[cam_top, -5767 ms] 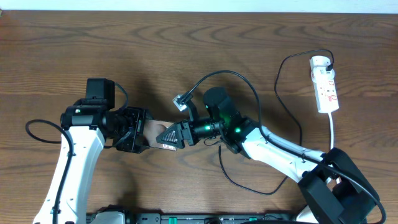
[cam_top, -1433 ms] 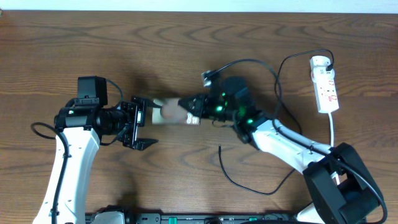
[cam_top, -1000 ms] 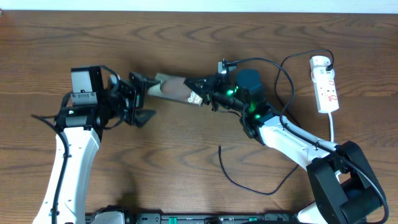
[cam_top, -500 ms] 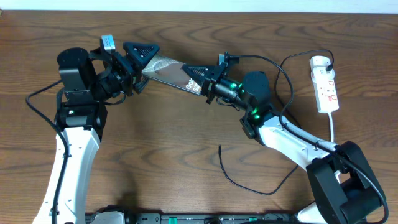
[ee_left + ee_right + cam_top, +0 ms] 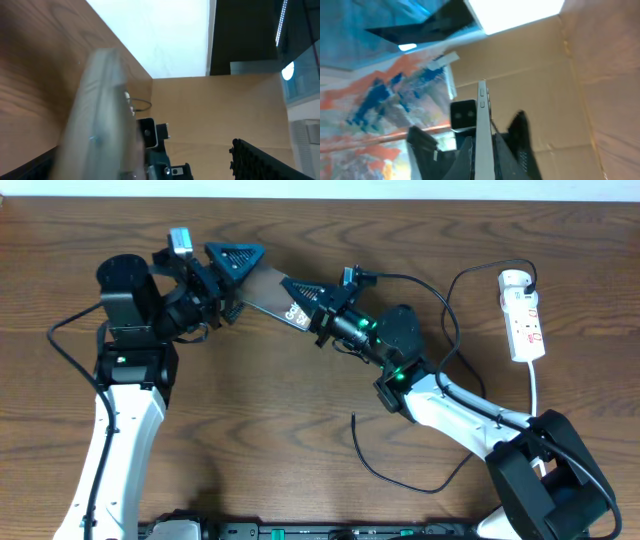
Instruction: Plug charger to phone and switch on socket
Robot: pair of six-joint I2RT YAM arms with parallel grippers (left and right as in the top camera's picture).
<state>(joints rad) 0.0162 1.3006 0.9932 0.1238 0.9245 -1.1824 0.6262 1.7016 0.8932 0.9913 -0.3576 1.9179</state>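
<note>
I hold the phone [image 5: 272, 292] up off the counter [image 5: 250, 430], toward its far edge, with my right claw [image 5: 318, 308] clamped on the end that carries the white lettering. In the right wrist view the slab stands edge-on between my two dark fingers [image 5: 517, 140], its side buttons facing the lens. My left claw [image 5: 235, 280] meets the phone's other end with its jaws spread wide. In the left wrist view the blurred slab sits close to one side, with a clear gap to the opposite finger [image 5: 255, 156]. Whether it touches the nearer finger I cannot tell, as that part is too blurred. The socket [image 5: 523, 315] lies on the counter well apart to my right, its white cord running back toward me. The charger [image 5: 355, 438] has its black plug seated in the socket's far end. Its thin cable loops across the counter, passes under my right arm and ends in the connector tip [image 5: 352, 417], which lies loose on the wood, well apart from the phone.
</note>
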